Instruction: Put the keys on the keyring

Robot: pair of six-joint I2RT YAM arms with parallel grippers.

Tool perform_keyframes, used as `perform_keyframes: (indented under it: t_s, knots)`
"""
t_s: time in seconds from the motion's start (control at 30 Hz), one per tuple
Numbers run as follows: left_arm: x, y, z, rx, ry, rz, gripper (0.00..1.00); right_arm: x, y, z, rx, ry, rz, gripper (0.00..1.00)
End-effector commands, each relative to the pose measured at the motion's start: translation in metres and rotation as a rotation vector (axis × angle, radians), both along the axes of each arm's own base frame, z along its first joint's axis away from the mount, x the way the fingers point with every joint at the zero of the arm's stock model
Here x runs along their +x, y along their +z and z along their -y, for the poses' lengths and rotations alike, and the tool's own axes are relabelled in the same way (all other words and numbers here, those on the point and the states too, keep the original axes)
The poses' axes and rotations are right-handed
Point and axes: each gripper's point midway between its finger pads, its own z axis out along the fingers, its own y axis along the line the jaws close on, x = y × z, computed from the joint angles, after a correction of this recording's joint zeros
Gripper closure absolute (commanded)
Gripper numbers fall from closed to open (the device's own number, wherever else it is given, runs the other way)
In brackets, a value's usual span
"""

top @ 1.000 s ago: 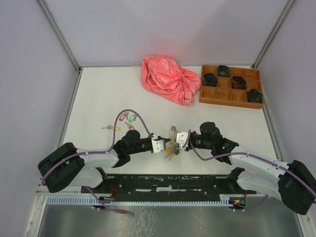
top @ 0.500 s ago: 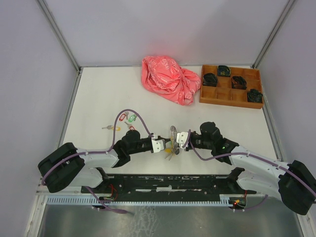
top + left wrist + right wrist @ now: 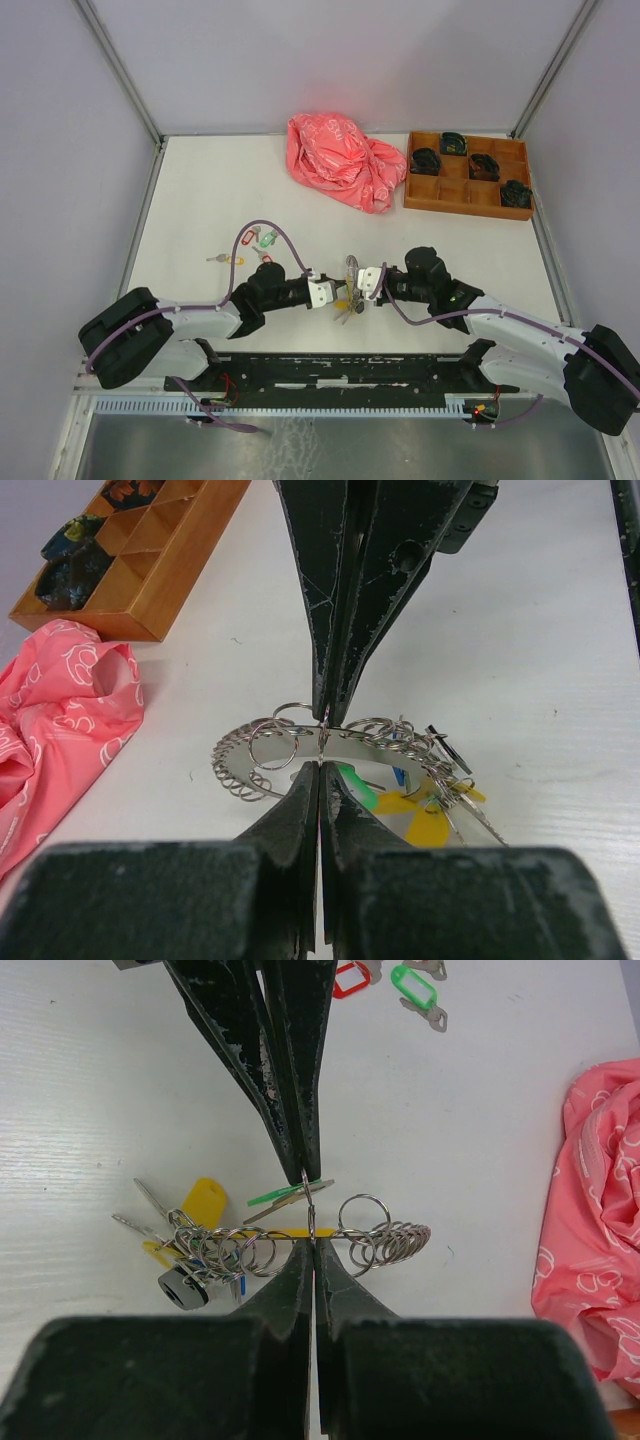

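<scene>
Our left gripper [image 3: 334, 293] and right gripper [image 3: 364, 284] each have fingers pressed together, seemingly pinching the keyring [image 3: 350, 272], a silvery coiled-wire loop standing edge-on between them, long axis running 12-to-6; plastic-tagged keys [image 3: 344, 313] bunch at 6.

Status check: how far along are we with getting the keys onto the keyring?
Done: several keys, one yellow-tagged, appear to hang on the keyring. In hand: the left hand and right hand are both shut on the keyring, holding it between them. Left: a green-tagged key, two red-tagged keys and a yellow-tagged key lie loose on the table, none gripped.
</scene>
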Motion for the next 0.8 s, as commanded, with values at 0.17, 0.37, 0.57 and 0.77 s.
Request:
perform_keyframes:
  t_s: [0.17,0.37,0.57,0.77]
  knots:
    - [0.0043,0.0253,0.0134,-0.083,-0.006,-0.007,0.97,0.0001,0.0400,-0.0170,0.107,0.055,0.061,0.99]
    - [0.0016,0.0227,0.0163,-0.079,-0.024,-0.017,0.97,-0.0017,0.0434,-0.0192,0.117,0.070,0.061,0.99]
    - [0.0035,0.0244,0.0160,-0.090,-0.014,-0.013,0.97,-0.0045,0.0447,-0.0211,0.123,0.086,0.051,1.00]
    - [0.0035,0.0255,0.0176,-0.094,-0.015,-0.027,0.97,-0.0055,0.0437,-0.0205,0.117,0.095,0.059,0.99]
